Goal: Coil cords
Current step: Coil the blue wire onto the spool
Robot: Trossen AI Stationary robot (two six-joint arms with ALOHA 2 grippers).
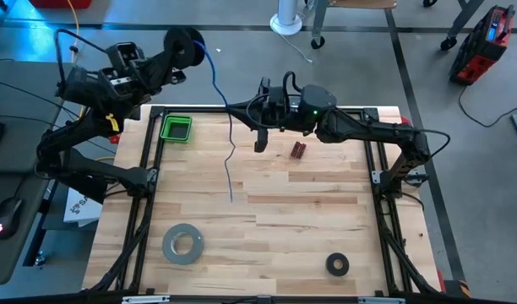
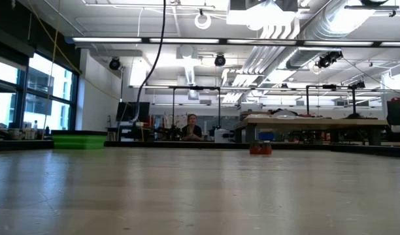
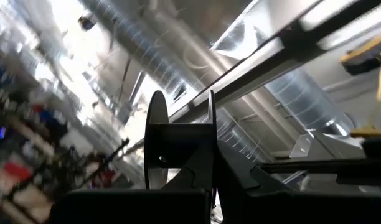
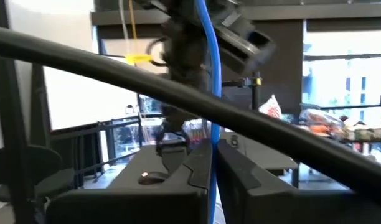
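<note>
Left gripper (image 1: 176, 51) fingers clamp the black spool (image 3: 181, 146) off the surface; right gripper (image 1: 260, 145) fingers pinch the blue cord (image 4: 209, 81).

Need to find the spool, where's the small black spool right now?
In the high view, the black spool is held in the left gripper, raised beyond the table's far-left corner, above the green bin.

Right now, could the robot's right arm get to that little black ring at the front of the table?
Probably yes, but not straight away. The right gripper is far from the black ring, at the table's far side, its jaws shut on the blue cord. The bare wood between them looks free, so it would likely let go first.
</note>
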